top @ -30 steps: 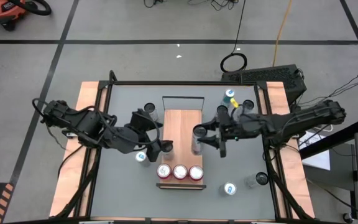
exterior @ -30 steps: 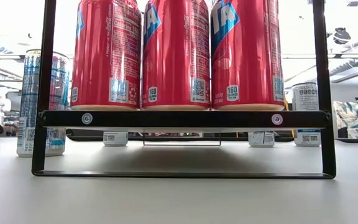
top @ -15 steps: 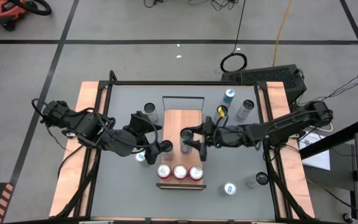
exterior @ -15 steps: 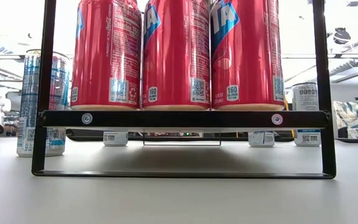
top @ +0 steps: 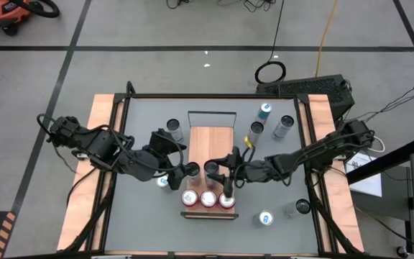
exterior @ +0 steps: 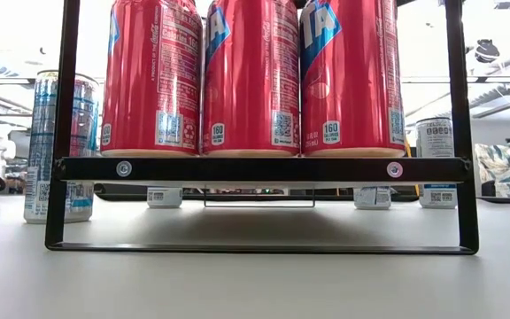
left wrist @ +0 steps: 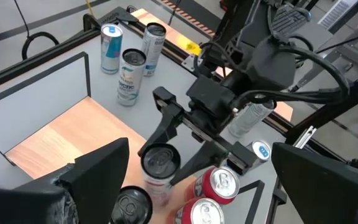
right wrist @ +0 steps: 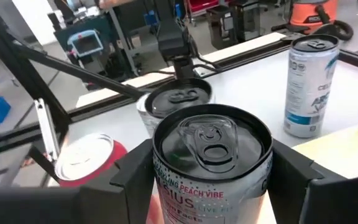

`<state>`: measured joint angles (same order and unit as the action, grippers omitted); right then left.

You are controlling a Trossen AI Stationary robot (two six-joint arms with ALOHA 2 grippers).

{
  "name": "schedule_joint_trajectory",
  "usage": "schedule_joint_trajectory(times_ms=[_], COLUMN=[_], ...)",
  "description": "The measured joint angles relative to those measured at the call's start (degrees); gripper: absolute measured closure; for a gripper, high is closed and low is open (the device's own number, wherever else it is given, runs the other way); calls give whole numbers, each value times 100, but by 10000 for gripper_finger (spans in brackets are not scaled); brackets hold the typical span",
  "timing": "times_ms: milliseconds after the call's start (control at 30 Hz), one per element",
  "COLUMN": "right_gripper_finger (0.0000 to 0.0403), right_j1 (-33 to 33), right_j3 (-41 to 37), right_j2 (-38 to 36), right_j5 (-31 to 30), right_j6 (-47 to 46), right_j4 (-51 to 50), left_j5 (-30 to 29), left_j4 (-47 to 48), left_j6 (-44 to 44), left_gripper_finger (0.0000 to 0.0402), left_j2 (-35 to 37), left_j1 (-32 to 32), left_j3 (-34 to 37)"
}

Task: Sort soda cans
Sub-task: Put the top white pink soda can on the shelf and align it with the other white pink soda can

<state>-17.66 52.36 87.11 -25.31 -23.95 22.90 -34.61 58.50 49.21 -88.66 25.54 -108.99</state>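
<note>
A grey bench (top: 142, 216) is seen from above, with a wooden tray (top: 210, 137) set in the middle. A black rack (exterior: 259, 168) is fixed at the tray's near end, likely so the cans are kept in neat rows.

Two dark arms are stretched in over the tray from each side. The right end effector (top: 215, 173) is closed about halfway around a silver can (right wrist: 211, 158), which is held upright by its sides, probably so it can be set down on its base. It is held over the tray, just behind the red cans (top: 208, 199). The left end effector (top: 185, 171) is opened wide and nothing is held in it. It is kept at the tray's left edge, and another silver can (top: 192, 170) is seen standing between its fingers. That can may be picked up next, but this cannot be known.

The three red cans are lined up side by side at the front of the rack, touching each other. They seem to be sorted already. It is guessed that a silver row is being started behind them.

Other cans are left standing on the bench, not yet sorted. A blue can (top: 266, 110) and two silver ones (top: 284, 126) are at the far right. A blue can (top: 265, 218) is near the front right. One more blue can (top: 164, 181) is beside the left arm.
</note>
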Motion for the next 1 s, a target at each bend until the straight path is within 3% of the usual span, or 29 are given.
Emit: schedule_joint_trajectory(times_ms=[333, 1000], right_gripper_finger=[195, 195], right_j1=[-25, -20], right_j3=[-372, -385], right_j2=[-2, 0], right_j5=[-18, 185], right_j6=[-79, 662], right_j4=[360, 529], left_j5=[4, 9], left_j4=[83, 81], left_j6=[-2, -7], left_gripper_finger=[4, 4], left_j2=[0, 0], left_j1=[0, 0], left_j3=[0, 0])
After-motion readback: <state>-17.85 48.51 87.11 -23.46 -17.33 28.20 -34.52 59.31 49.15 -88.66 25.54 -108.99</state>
